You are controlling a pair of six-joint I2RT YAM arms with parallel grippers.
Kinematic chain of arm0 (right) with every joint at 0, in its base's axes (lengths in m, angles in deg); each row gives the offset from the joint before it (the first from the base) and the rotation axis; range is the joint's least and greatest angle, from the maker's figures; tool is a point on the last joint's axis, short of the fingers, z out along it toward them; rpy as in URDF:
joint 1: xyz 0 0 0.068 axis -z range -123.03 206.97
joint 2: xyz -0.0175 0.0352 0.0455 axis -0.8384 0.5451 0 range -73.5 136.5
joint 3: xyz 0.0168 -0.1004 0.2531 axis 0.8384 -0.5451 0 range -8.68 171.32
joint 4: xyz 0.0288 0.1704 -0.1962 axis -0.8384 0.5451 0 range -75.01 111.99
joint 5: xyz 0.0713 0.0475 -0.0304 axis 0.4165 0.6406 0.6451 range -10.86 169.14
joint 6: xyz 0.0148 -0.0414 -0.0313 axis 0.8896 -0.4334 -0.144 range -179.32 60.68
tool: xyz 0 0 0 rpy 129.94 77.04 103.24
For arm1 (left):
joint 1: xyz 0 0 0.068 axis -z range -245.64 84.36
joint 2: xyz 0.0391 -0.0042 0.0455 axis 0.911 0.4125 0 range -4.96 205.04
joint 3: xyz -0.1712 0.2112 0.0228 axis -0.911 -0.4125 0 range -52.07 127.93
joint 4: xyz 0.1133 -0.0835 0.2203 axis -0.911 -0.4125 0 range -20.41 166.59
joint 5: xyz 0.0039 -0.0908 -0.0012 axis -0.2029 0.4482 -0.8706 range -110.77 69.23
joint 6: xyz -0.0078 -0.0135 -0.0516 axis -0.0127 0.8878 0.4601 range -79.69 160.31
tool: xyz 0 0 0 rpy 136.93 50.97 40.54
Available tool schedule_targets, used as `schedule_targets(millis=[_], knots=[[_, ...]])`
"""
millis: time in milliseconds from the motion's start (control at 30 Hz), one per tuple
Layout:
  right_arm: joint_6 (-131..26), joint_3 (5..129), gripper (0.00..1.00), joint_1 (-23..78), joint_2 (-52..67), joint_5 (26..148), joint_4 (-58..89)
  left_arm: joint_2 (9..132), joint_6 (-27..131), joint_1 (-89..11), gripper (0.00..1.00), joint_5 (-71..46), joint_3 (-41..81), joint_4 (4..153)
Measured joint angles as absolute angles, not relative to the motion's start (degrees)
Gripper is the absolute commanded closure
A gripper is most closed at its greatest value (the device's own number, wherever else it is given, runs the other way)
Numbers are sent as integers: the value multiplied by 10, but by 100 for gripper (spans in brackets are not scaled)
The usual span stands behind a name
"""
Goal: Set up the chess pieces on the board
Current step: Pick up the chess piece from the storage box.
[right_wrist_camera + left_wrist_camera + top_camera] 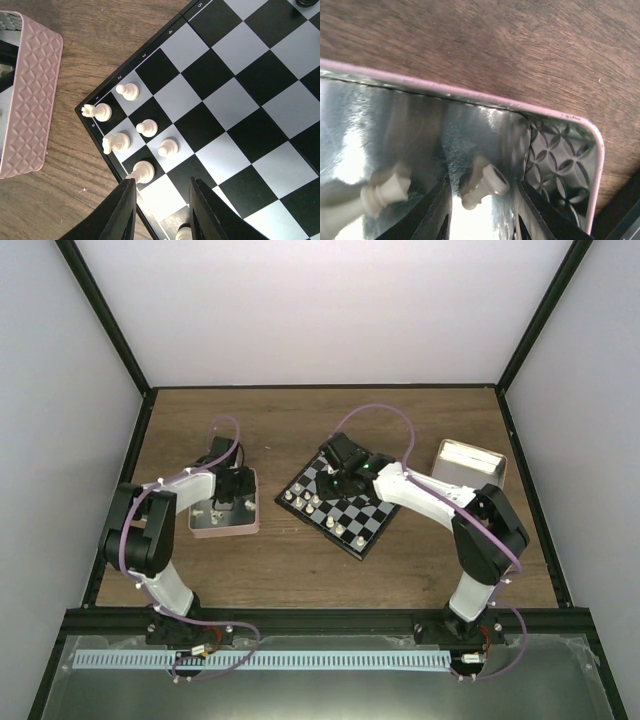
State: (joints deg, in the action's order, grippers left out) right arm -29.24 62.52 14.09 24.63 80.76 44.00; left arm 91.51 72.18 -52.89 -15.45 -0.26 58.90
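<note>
Left gripper point(482, 186), black fingers parted, straddles a cream-white turned chess piece point(481, 181) lying on its side on the shiny metal floor of a pink square tray point(420, 84) with rounded corners and a lattice-embossed wall. On the grained brown wooden table point(300, 560), the flat black-and-pale checked chessboard point(355, 520) sits diagonally at centre-right, cream-white pieces point(146, 128) clustered upright at one corner. Right gripper point(162, 182) hovers there, fingers moderately apart, gripping nothing.
</note>
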Motion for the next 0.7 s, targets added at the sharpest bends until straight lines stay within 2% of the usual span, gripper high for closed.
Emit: schedule_targets(millis=[133, 367, 600, 700], knots=[[-288, 625, 70, 141, 245, 810, 440, 930, 716, -529, 65, -151, 9, 597], [-284, 625, 70, 141, 245, 810, 440, 948, 716, -529, 79, -163, 24, 599], [-283, 624, 70, 141, 245, 811, 440, 949, 715, -529, 79, -172, 26, 596], [-282, 624, 70, 141, 245, 815, 439, 947, 715, -529, 73, -183, 24, 592]])
